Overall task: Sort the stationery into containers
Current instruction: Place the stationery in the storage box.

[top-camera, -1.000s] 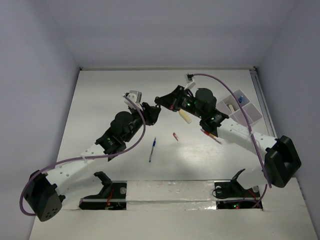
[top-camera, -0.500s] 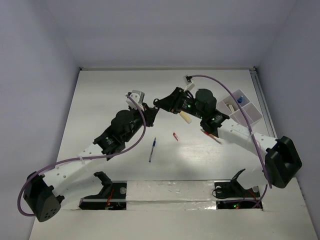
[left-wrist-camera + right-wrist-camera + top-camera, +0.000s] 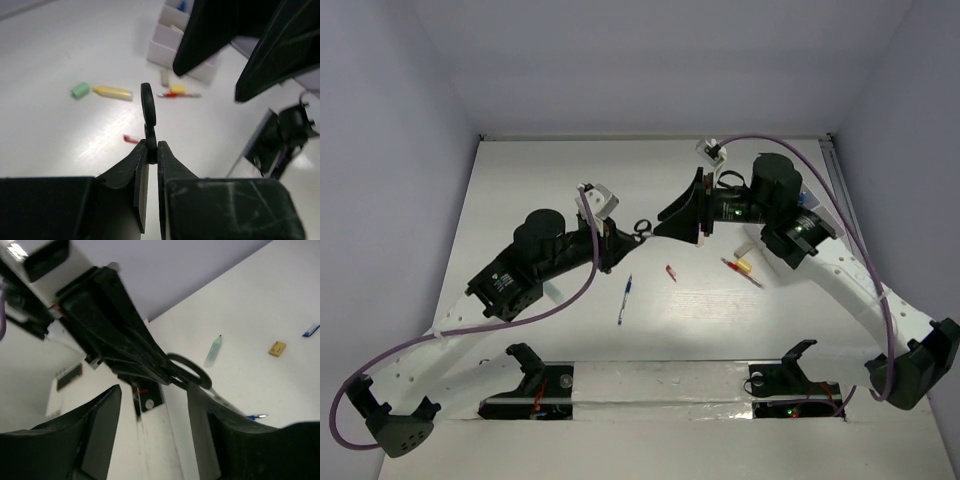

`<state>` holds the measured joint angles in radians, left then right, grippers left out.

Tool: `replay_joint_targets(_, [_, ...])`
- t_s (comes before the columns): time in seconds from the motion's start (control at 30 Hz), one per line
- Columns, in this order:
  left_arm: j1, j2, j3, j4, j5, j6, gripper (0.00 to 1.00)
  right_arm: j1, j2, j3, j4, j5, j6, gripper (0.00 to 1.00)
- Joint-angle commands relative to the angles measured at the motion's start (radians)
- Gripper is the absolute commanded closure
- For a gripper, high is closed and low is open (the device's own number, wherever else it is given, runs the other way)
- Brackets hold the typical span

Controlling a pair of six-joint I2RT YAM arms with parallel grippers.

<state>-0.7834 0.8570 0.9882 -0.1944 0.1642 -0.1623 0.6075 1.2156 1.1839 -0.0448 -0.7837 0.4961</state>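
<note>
- One pair of black scissors point(image 3: 148, 107) is clamped in the left gripper point(image 3: 152, 145). The gripper is closed tightly on the narrow part just below a handle loop. The loop points away from the gripper, and the scissors are held up over the white surface point(image 3: 520, 170).
- One mint green eraser point(image 3: 80, 90) is seen lying on the surface end to end with a pale yellow marker point(image 3: 112, 92). Whether the two touch cannot be told.
- A blue-white pen point(image 3: 625, 298) is laid on the surface near the front, between the two arms. A tiny red bit point(image 3: 671, 272) is laid just to its right.
- The right gripper point(image 3: 154, 387) is spread wide open and nothing is held in it. The handle loop of the scissors is seen just ahead of its fingertips, and no contact can be made out.
- A red pencil point(image 3: 178, 95) is laid on the surface with a small yellow bit point(image 3: 177, 89) right against it.
- The white tray point(image 3: 165, 42), divided into compartments, is placed farthest right. From above it is mostly hidden behind the right arm point(image 3: 840, 270).
</note>
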Motion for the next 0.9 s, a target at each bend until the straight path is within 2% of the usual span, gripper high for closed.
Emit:
replay_joint_targets(0.0, [0.003,-0.010,0.001,-0.083,0.256,0.076,1.00,-0.005,-0.042,0.095,-0.196,-0.136,-0.270,0.38])
replay_joint_targets(0.03, [0.003,-0.015,-0.005,-0.076,0.294,0.086,1.00,-0.005,-0.045,0.108,-0.229,-0.159,-0.312,0.32])
replay_joint_targets(0.07, [0.003,-0.018,-0.009,-0.059,0.390,0.090,1.00,-0.005,-0.047,0.117,-0.287,-0.192,-0.355,0.30])
replay_joint_targets(0.17, [0.003,-0.012,-0.016,-0.050,0.513,0.113,1.00,-0.005,-0.054,0.144,-0.378,-0.139,-0.484,0.19])
replay_joint_targets(0.23, [0.003,-0.006,-0.013,-0.051,0.550,0.125,1.00,-0.005,-0.042,0.157,-0.417,-0.134,-0.536,0.17])
replay_joint_targets(0.37, [0.003,0.017,0.004,-0.045,0.595,0.142,1.00,-0.005,-0.010,0.169,-0.452,-0.264,-0.565,0.18])
replay_joint_targets(0.53, [0.003,0.054,0.017,-0.034,0.591,0.149,1.00,0.005,-0.013,0.157,-0.432,-0.296,-0.559,0.22])
replay_joint_targets(0.87, [0.003,0.085,0.032,-0.004,0.541,0.142,1.00,0.063,0.038,0.135,-0.474,-0.214,-0.556,0.30])
